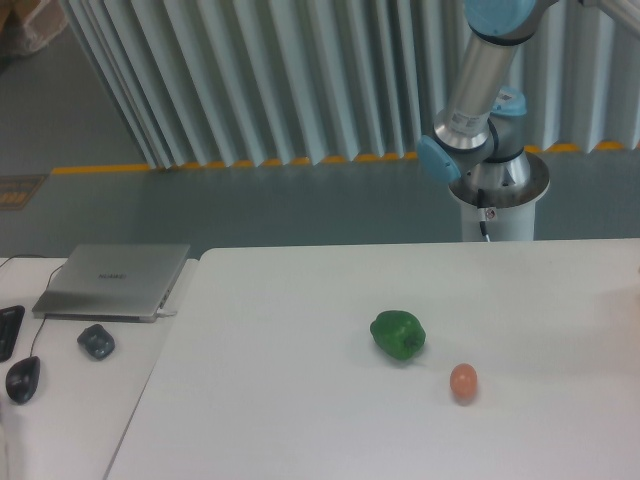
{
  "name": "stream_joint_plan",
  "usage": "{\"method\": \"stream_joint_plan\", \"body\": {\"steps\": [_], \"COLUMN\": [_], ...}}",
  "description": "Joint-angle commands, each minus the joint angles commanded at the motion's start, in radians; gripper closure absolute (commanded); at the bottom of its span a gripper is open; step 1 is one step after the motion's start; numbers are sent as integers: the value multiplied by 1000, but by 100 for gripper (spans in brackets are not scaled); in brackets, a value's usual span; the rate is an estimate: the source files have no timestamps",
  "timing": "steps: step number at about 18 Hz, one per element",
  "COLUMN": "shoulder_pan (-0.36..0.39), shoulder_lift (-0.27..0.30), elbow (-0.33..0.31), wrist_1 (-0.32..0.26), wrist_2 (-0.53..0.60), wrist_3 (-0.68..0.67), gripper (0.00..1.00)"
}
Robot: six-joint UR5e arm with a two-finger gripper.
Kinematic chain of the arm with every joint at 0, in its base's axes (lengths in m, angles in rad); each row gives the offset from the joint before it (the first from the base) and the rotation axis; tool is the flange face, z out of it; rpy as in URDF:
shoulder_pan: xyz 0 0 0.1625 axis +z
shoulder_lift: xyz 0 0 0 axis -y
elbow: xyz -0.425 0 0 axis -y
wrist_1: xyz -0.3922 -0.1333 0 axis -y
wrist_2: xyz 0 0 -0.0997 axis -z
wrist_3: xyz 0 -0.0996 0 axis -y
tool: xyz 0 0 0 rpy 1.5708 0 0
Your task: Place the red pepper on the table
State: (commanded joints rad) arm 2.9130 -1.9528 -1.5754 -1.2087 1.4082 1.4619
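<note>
Gripper out of frame, state unknowable; no red pepper visible either; large white smooth table [300,400] holds a glossy green bell pepper [398,334] right of centre.

A wall of pale vertical ribbed panels [300,70] runs across twelve o'clock, meeting a grey-green floor [250,210] along a yellow line [200,166]. At nine o'clock a white desk [70,400] carries a closed silver laptop [112,280], a grey mouse [96,341] and a darker mouse [22,378]. The light is even and soft.
</note>
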Motion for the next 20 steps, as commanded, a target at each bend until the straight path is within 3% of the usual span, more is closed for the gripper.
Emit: {"method": "stream_joint_plan", "body": {"steps": [2, 7, 11, 15, 20], "shoulder_pan": [-2, -21, -90, -188, -293], "shoulder_lift": [5, 17, 26, 69, 71], "elbow": [15, 116, 215, 207, 166], "wrist_1": [-17, -158, -282, -301, -296], "wrist_2": [0, -2, -2, 17, 20], "wrist_3": [-2, -6, -26, -29, -31], "gripper": [47, 47, 47, 47, 47]}}
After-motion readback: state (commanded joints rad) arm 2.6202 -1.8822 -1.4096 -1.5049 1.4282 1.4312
